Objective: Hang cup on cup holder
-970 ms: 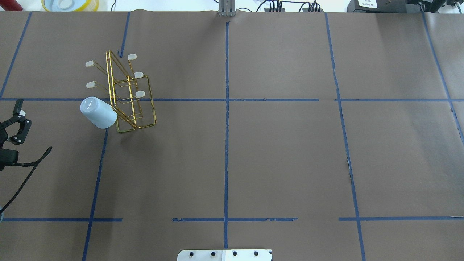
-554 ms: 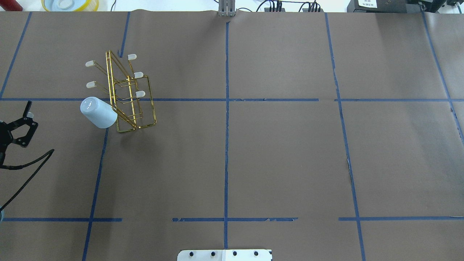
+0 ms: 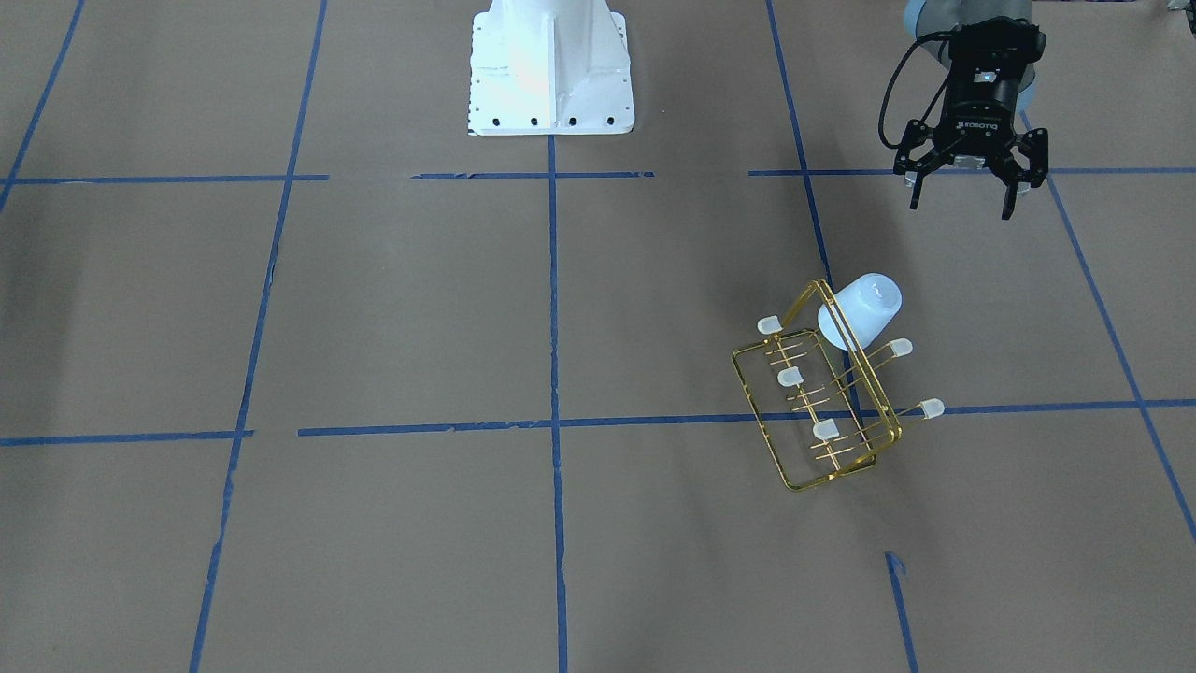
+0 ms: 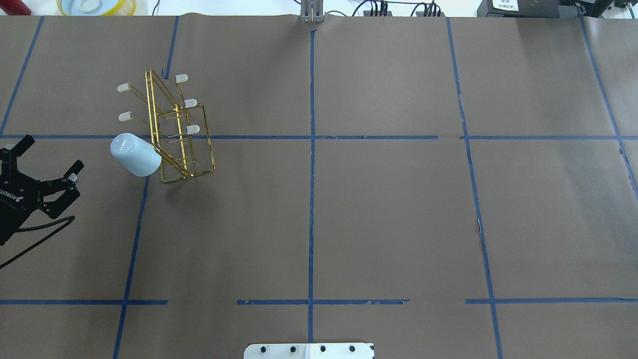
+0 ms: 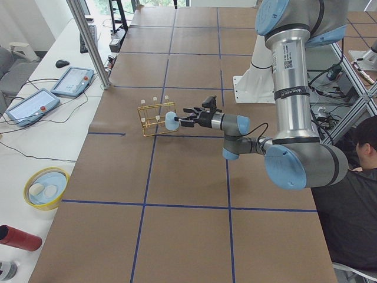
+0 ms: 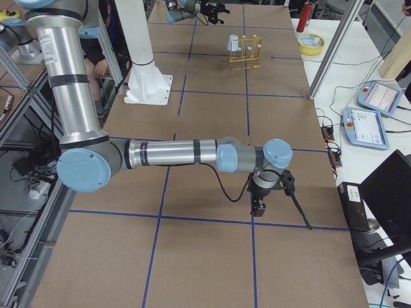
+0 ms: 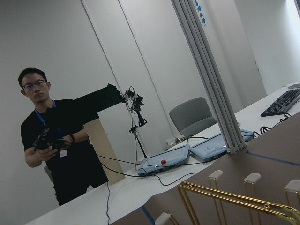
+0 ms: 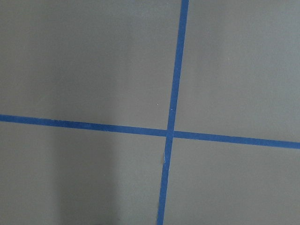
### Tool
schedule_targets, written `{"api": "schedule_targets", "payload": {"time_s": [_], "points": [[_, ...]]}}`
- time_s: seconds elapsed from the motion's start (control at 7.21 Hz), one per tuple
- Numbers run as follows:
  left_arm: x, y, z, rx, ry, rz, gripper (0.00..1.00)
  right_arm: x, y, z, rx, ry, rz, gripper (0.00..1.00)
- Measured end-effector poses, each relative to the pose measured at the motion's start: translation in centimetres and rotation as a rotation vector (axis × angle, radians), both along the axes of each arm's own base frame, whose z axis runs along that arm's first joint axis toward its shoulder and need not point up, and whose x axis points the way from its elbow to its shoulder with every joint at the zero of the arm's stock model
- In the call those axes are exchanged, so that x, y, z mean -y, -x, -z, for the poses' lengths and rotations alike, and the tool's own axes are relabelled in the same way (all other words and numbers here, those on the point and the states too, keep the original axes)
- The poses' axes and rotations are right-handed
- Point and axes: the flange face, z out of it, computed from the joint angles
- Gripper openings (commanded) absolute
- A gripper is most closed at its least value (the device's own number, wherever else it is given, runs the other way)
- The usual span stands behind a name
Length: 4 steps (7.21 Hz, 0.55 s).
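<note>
The gold wire cup holder stands on the table's left half, and also shows in the front view. The pale blue cup sits tilted on its near-left side, bottom up and outward, mouth against the frame; the prong under it is hidden. The cup shows in the front view too. My left gripper is open and empty, apart from the cup, to its left; in the front view it hangs above the table. The left wrist view shows the holder's top wires. My right gripper shows only in the exterior right view; it is open and empty.
The robot's white base plate is at the near middle edge. A yellow bowl sits beyond the far left edge. An operator stands past the table. The right wrist view shows only brown table paper and a blue tape cross.
My left gripper has turned and shifted right, toward the cup; both spread fingers now show from above. The cup and the holder have not moved.
</note>
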Motion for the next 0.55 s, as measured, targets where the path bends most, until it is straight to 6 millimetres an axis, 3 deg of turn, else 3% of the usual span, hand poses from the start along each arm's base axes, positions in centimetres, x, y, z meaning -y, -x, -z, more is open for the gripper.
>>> {"api": "schedule_targets", "payload": {"time_s": [0.55], "points": [[4.8, 4.3, -3.9, 0.055, 0.221, -0.265, 1.0, 0.0, 0.0, 0.0, 0.0, 0.0, 0.0, 1.0]]}}
